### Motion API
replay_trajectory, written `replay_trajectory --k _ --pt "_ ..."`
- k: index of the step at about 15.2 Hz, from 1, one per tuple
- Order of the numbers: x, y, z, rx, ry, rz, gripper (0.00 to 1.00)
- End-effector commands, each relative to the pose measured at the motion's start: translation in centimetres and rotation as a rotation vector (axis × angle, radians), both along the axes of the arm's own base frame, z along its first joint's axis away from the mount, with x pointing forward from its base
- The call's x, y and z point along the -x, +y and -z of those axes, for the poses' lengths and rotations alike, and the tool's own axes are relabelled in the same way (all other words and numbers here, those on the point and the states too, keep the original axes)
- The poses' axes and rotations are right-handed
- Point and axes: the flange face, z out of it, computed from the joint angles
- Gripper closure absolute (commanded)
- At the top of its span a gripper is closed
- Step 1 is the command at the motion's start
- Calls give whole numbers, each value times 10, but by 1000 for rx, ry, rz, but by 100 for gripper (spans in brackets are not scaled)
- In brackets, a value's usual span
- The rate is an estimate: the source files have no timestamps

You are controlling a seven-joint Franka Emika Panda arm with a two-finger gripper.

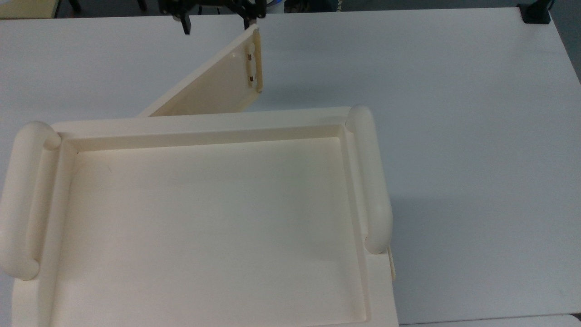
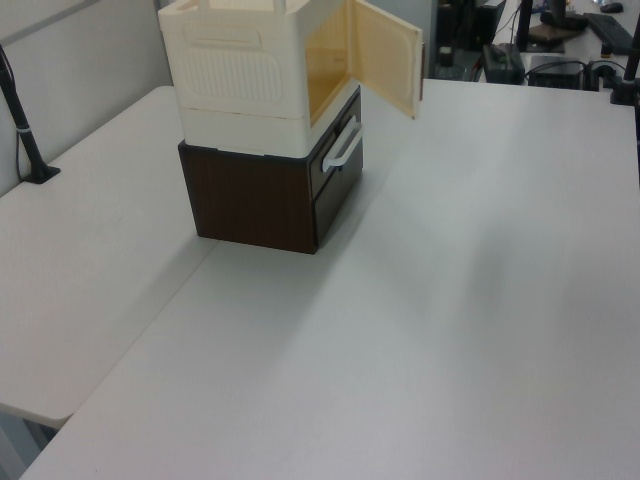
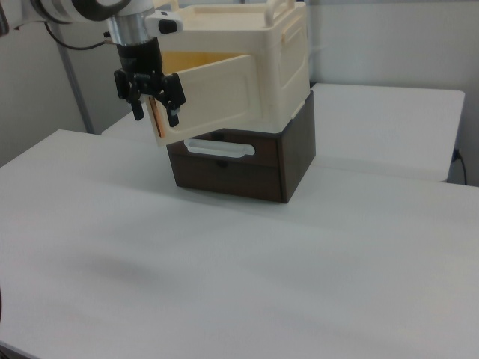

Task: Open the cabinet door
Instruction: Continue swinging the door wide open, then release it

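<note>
door swinging wide, tool at its free edge

the cabinet door [image 1: 213, 81] is standing well out from the cream cabinet [image 3: 254, 67], hinged on the top view's left, roughly halfway open. a thin brown strip is running along the free edge. to finish well, i'd be following the hinge arc, not pulling straight, and keeping the pull light so the cabinet isn't sliding on the brown drawer unit [image 3: 247, 161] or the worktop [image 2: 450, 300].

the tool [image 3: 150, 93] is pointing down at the door's free edge, w/ the arm [image 3: 67, 11] reaching in from the right view's left. its two fingers [image 3: 174, 101] are spread apart, straddling the edge w/o clamping, so by the look of it it's hooking the door, not holding it.
</note>
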Motion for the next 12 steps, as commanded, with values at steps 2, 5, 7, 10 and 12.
replay_trajectory --k 2,5,7,10,12 --pt "29 -27 7 -16 93 35 0" --pt "36 -38 5 -19 95 32 0" --pt "43 -54 -4 -28 82 26 0" --pt "44 -55 -4 -29 84 10 0" --pt "44 -54 -1 -32 88 -3 0"
